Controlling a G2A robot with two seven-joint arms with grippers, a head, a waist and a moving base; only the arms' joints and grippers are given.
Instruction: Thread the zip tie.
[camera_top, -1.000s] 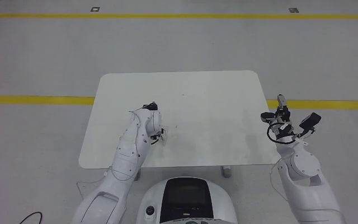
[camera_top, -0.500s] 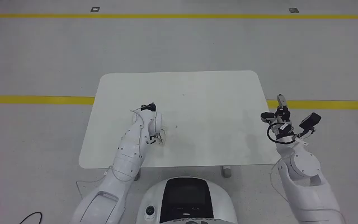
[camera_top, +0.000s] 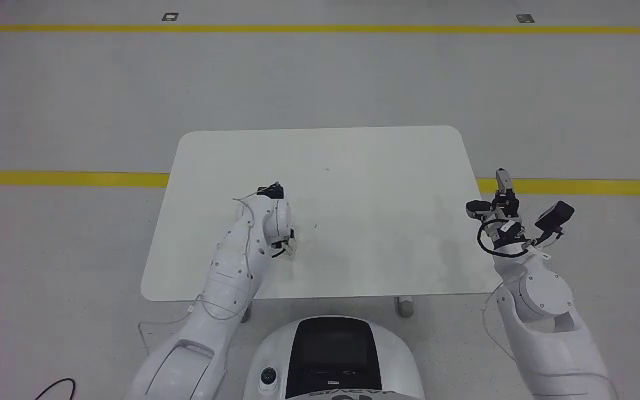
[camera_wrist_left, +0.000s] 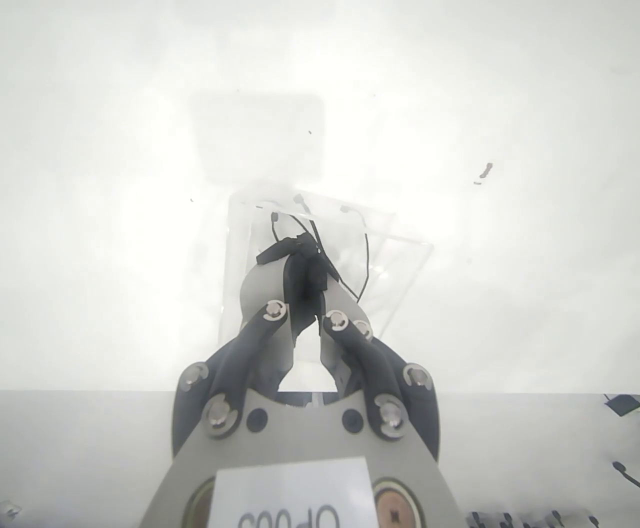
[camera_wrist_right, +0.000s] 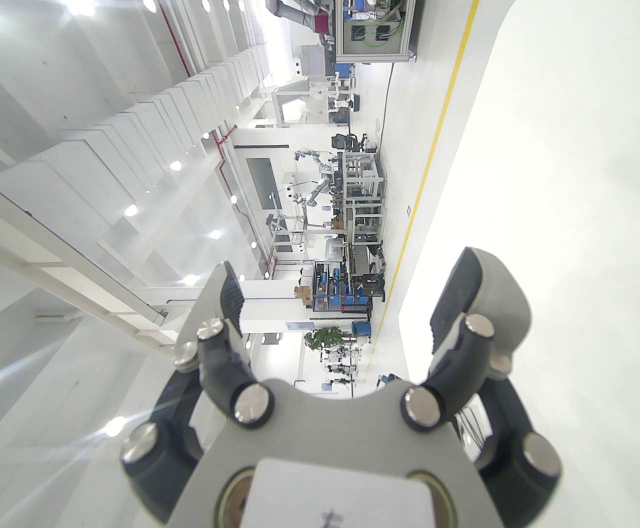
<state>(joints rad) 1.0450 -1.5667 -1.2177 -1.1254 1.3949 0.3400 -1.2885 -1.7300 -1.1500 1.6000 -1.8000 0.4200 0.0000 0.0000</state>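
A small clear plastic block (camera_wrist_left: 390, 260) stands on the white table (camera_top: 380, 190), with several thin black zip ties (camera_wrist_left: 366, 250) hanging in and around it. My left gripper (camera_wrist_left: 300, 260) is right over the block near the table's front left, its fingers pressed together on one thin black zip tie (camera_wrist_left: 345, 285) that runs past the tips. From above, the left gripper (camera_top: 288, 243) sits beside the faint block (camera_top: 304, 232). My right gripper (camera_wrist_right: 345, 285) is open and holds nothing. It is raised beyond the table's right edge, where the top view also shows this right gripper (camera_top: 500, 195).
A few small dark specks (camera_wrist_left: 484, 171) lie on the table beyond the block. More loose zip ties (camera_wrist_left: 622, 470) lie near the table's front edge. A yellow floor line (camera_top: 80, 179) runs past both sides of the table.
My left wrist has shifted slightly over the block, first a little to the left, then back. The right arm has not moved.
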